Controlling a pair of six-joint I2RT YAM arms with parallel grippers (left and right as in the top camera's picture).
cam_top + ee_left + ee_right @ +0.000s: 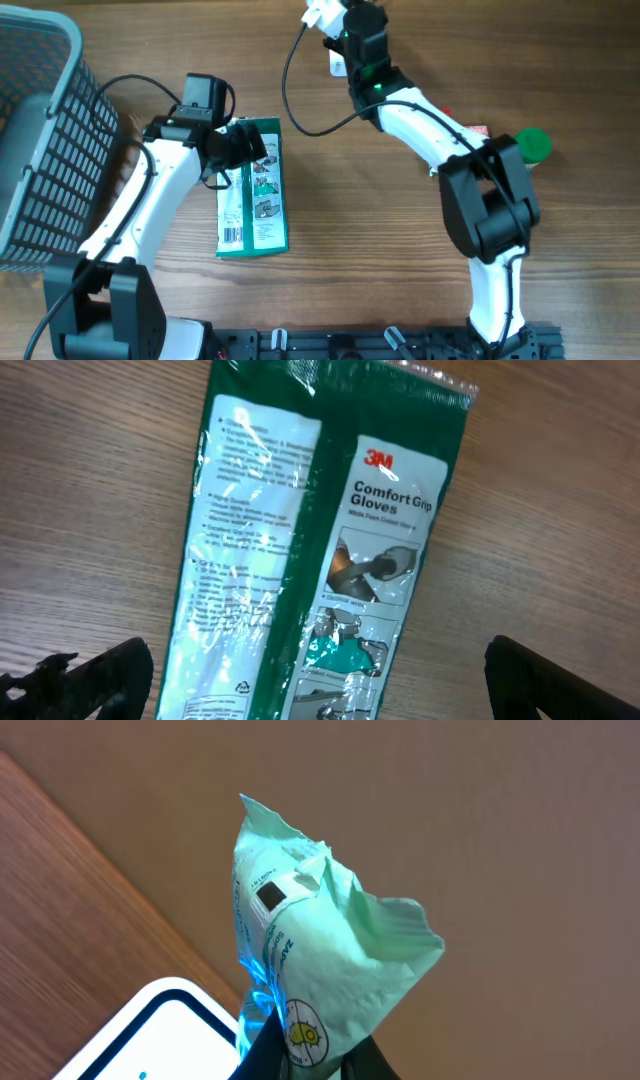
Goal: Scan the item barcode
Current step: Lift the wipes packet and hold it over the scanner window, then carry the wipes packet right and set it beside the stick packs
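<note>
My right gripper [315, 1062] is shut on the lower end of a pale green packet [320, 940], which stands up crumpled with a small black square near its top. In the overhead view this gripper [335, 22] is at the far edge of the table. A green 3M Comfort Grip Gloves package [320, 530] lies flat on the wood. My left gripper [320, 680] hangs open above it, its fingers [100, 672] apart on either side and touching nothing. Seen from overhead, the gloves package [255, 200] lies left of centre under the left gripper [243, 148].
A grey mesh basket [40, 130] stands at the left edge. A white device with a dark blue rim [150, 1035] lies just below the held packet. A green round cap [533, 144] and a small red item [478, 130] sit at the right, beside the right arm.
</note>
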